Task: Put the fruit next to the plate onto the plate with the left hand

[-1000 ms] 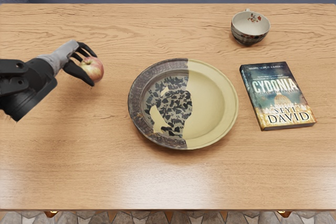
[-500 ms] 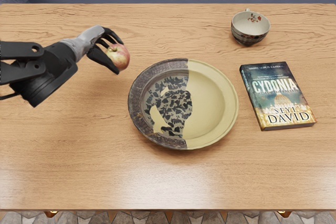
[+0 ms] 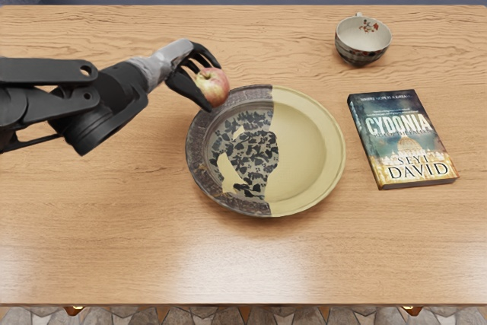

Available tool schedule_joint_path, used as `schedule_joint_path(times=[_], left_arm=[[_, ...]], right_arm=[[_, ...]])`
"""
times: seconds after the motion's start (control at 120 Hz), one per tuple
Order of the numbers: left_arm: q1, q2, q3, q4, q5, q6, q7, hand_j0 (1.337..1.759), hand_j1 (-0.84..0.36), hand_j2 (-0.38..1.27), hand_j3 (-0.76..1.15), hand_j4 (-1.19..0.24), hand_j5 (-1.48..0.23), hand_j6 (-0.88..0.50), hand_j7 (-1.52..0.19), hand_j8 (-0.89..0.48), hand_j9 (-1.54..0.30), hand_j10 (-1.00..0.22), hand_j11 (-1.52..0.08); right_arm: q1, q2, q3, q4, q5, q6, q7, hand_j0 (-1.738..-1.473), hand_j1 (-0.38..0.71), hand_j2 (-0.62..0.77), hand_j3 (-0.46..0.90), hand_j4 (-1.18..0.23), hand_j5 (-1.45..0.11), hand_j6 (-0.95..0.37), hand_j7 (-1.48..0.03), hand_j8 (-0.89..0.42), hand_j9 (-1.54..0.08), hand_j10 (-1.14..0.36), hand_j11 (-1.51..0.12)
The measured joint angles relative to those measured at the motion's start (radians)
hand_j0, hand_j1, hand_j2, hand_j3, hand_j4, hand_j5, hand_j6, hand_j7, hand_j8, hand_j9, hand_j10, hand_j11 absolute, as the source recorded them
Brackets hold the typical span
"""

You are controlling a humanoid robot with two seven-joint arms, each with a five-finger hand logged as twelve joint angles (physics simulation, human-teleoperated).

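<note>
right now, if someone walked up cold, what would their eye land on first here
First the left hand, reaching in from the left edge and closed on a reddish apple right at the far-left rim of the plate. The plate draws the eye next: large, mid-table, half dark-patterned and half plain yellow. To its right lies a book, with a cup farther back.
</note>
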Motion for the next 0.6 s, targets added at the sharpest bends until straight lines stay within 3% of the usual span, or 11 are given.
schedule_joint_path(times=[0.6], left_arm=[[0.040, -0.092, -0.006, 0.015, -0.001, -0.003, 0.000, 1.658, -0.24, 0.50, 0.00, -0.55, -0.80, -0.41, -0.77, -0.47, -0.78, -0.60, -0.77]], right_arm=[[0.000, 0.000, 0.000, 0.000, 0.000, 0.000, 0.000, -1.658, -0.35, 0.00, 0.00, 0.00, 0.00, 0.00, 0.00, 0.00, 0.00, 0.00, 0.00]])
